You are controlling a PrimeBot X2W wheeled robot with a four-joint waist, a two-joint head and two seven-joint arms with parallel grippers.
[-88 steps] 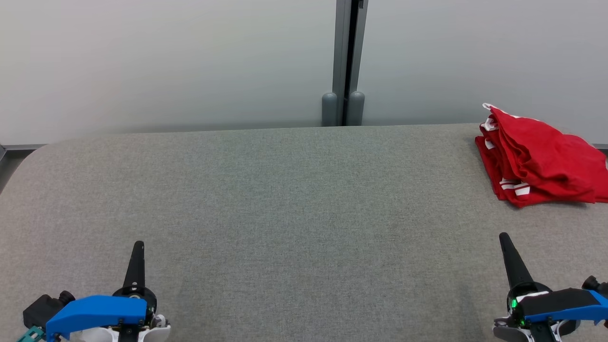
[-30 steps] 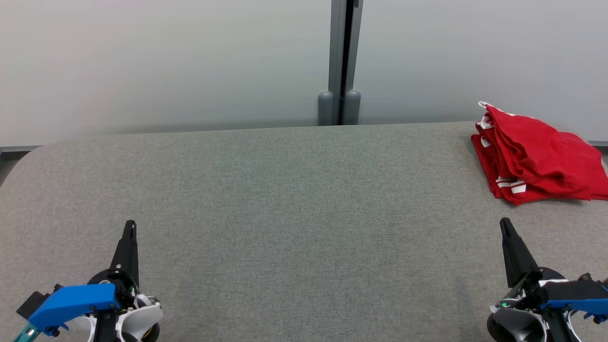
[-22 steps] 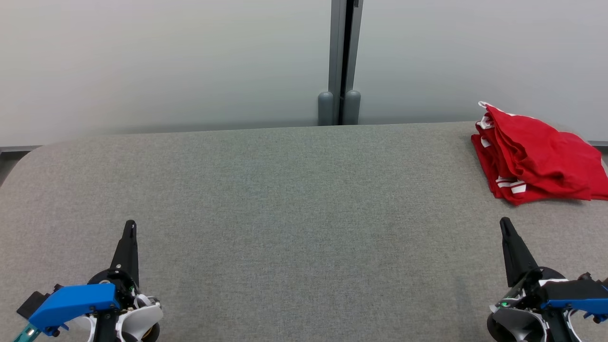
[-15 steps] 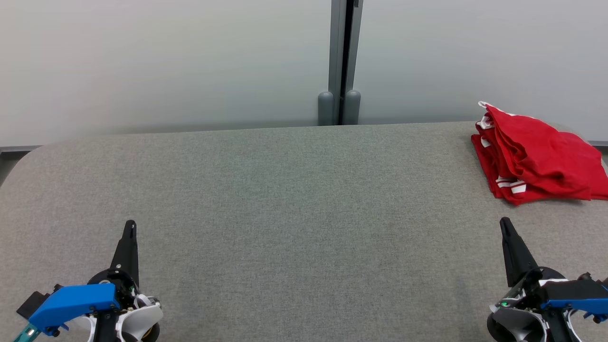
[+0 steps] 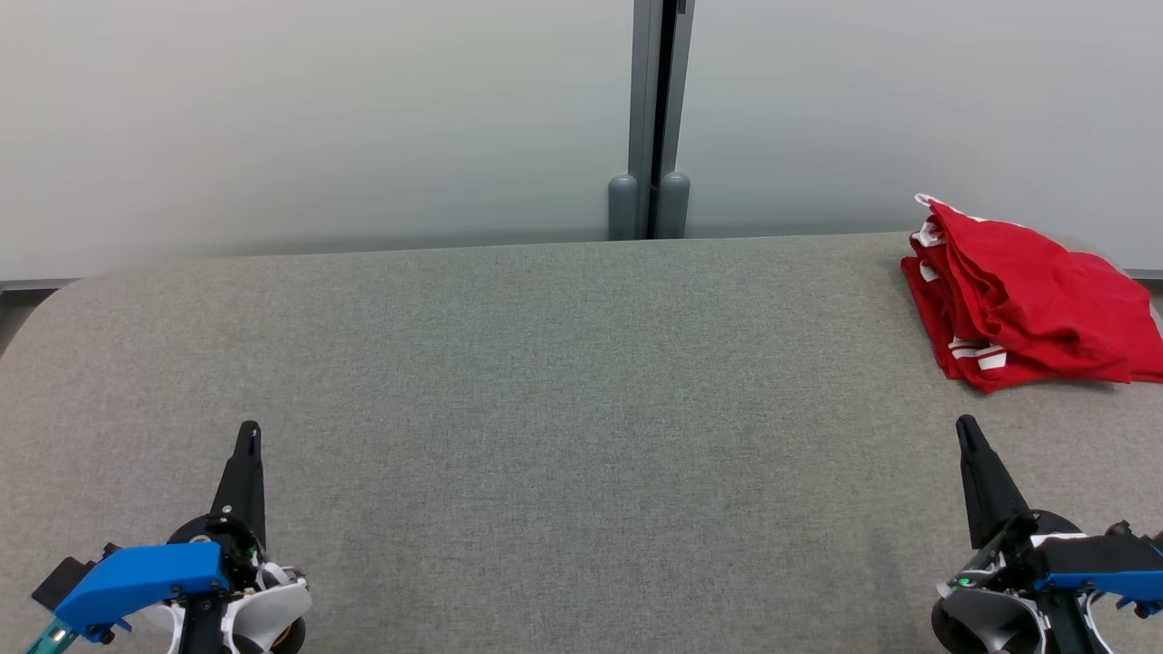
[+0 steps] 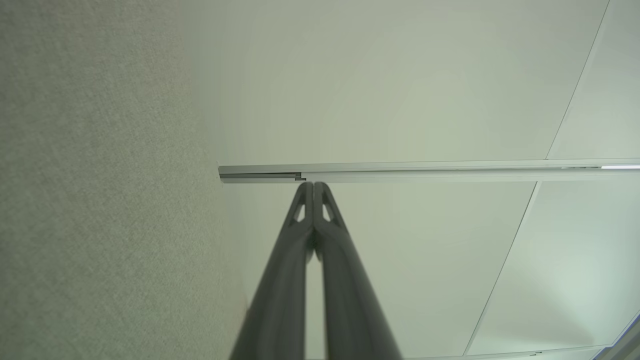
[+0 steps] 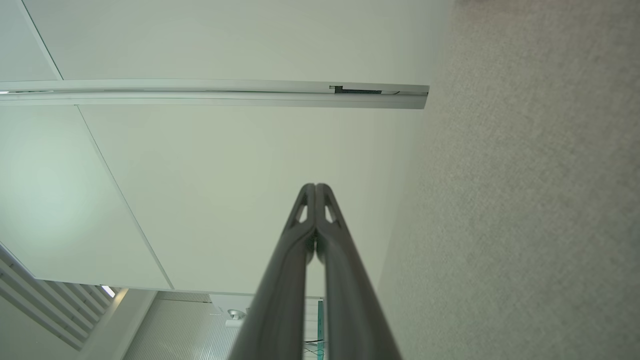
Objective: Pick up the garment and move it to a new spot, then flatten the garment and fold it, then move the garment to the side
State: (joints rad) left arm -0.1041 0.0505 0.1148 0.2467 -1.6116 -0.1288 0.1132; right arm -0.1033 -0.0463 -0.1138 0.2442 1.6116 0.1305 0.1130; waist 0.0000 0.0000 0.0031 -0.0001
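The garment (image 5: 1027,295), red with white-striped trim, lies in a folded bundle at the far right of the grey felt table (image 5: 563,381), partly cut off by the head view's right edge. My left gripper (image 5: 247,429) rests at the lower left, shut with nothing in it. At the lower right my right gripper (image 5: 965,424) is shut too and holds nothing, a short way in front of the garment and apart from it. In the left wrist view the left gripper (image 6: 314,185) has its fingers pressed together, and the right gripper (image 7: 315,186) looks the same in the right wrist view.
A pale wall with a grey vertical post (image 5: 652,118) stands right behind the table's far edge. The table's corners are rounded, with the left one (image 5: 54,300) near the left edge of the head view.
Since the earliest frame both grippers have risen a little and the view has shifted slightly. Over the last second nothing has moved.
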